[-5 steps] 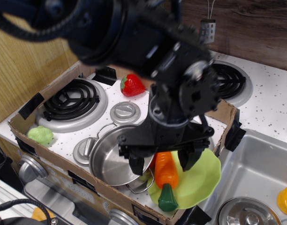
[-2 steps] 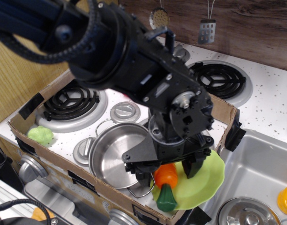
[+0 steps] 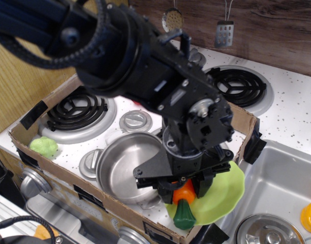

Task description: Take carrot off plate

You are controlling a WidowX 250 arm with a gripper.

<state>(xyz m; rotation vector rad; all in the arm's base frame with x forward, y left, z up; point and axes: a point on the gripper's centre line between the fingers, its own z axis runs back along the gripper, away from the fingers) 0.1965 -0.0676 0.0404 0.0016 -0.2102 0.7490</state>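
The orange carrot (image 3: 185, 194) lies on the lime-green plate (image 3: 224, 190) at the front right corner of the stove top, its dark green stem cap (image 3: 184, 216) pointing toward the front edge. My black gripper (image 3: 184, 188) is lowered straight over the carrot. Its two fingers sit tight against the carrot's left and right sides, closed on its orange body. The arm hides most of the carrot's upper end and part of the plate. The carrot still rests on the plate.
A steel pot (image 3: 126, 166) stands just left of the plate, touching it. A pale green lettuce toy (image 3: 43, 147) lies at the front left. A cardboard rim (image 3: 64, 178) borders the stove. The sink (image 3: 285, 175) to the right holds a lid (image 3: 265, 231) and a yellow-orange pumpkin toy (image 3: 310, 217).
The gripper has come down lower over the carrot and its fingers have drawn in against its sides. The carrot and plate have shifted slightly.
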